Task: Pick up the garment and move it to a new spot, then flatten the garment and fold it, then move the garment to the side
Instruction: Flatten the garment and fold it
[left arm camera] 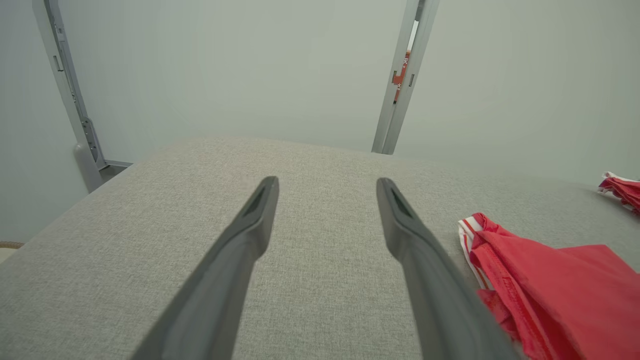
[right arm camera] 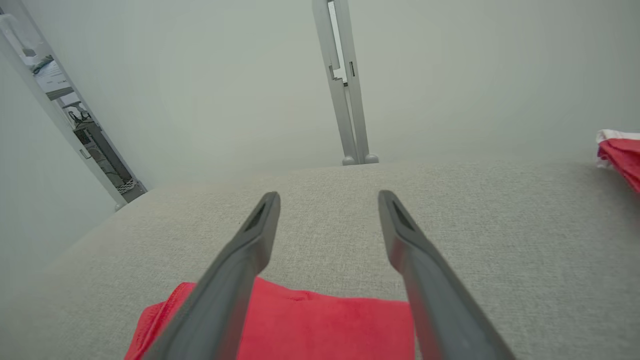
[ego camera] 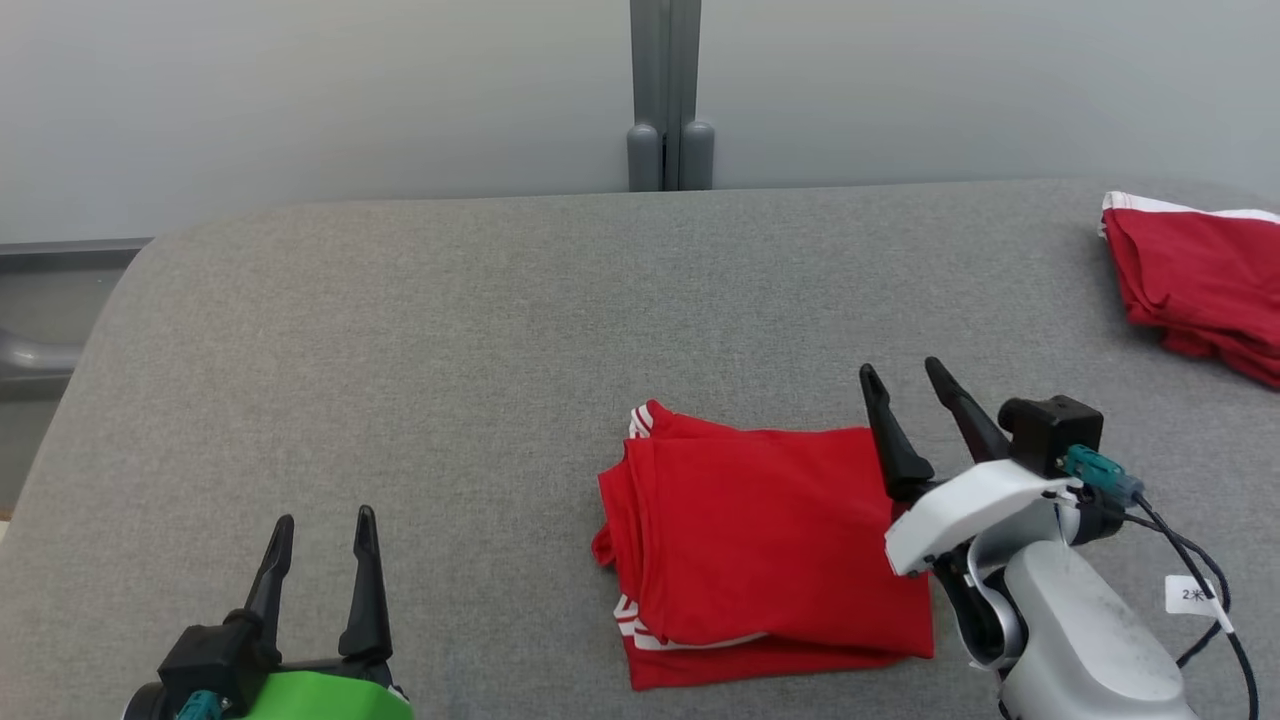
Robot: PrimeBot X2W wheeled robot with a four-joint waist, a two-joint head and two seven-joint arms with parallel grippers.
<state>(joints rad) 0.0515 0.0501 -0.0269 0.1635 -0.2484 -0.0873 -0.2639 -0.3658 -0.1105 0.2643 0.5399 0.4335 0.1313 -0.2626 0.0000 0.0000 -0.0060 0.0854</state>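
Right gripper (ego camera: 902, 368) first: from the head camera I see its 2 dark fingers spread apart with nothing between them, standing at the far right edge of the folded red garment (ego camera: 770, 540). The garment lies on the grey padded table (ego camera: 450, 350), right of centre and near the front edge, with white-striped trim showing at its left corners. My left gripper (ego camera: 325, 515) sits at the lower left, well apart from the cloth, jaws wide and empty (green housing behind it). A second red piece (ego camera: 1195, 290) lies at the far right and is cut off by the frame, so I can only say it looks like another folded garment.

On the left wrist camera, the left gripper (left arm camera: 325, 182) is open over bare grey fabric. The garment (left arm camera: 550, 285) lies to its right, with the other red piece (left arm camera: 622, 192) further back.

On the right wrist camera, the right gripper (right arm camera: 327, 197) is open too. The garment (right arm camera: 310, 325) lies under the base of the fingers, their tips over bare table beyond it. The second red piece (right arm camera: 620, 155) shows at the right edge.
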